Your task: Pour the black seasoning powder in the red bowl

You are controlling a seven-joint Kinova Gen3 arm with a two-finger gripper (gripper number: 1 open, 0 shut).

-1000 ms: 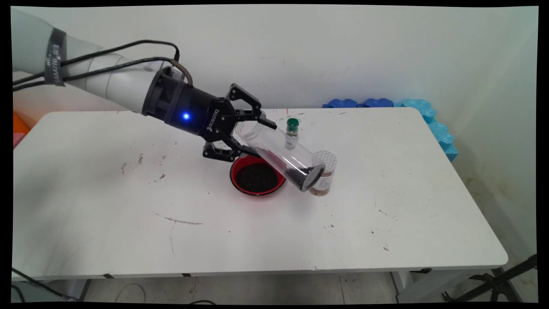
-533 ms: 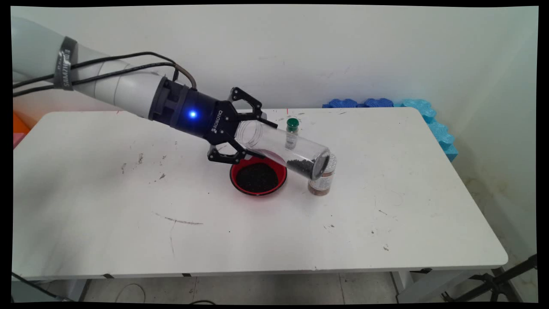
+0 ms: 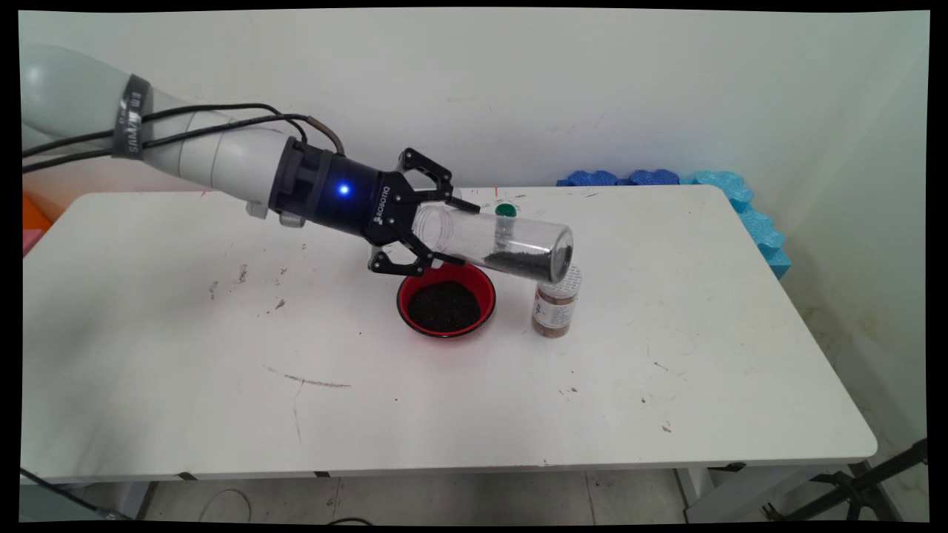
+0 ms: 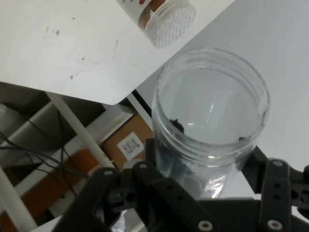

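Main view: claw [image 3: 435, 229] pinches clear jar [image 3: 495, 240] above red bowl [image 3: 445, 302]; table's [image 3: 740, 355] right half open.

Clear plastic jar [image 4: 211, 113] held betw. the jaws near its open mouth, rim toward cam, a few dark granules stuck inside. White desk [image 4: 72, 53] upper left w/ a perforated-lid shaker [image 4: 166, 21] on it. Cardboard box [image 4: 126, 142] below the desk edge.
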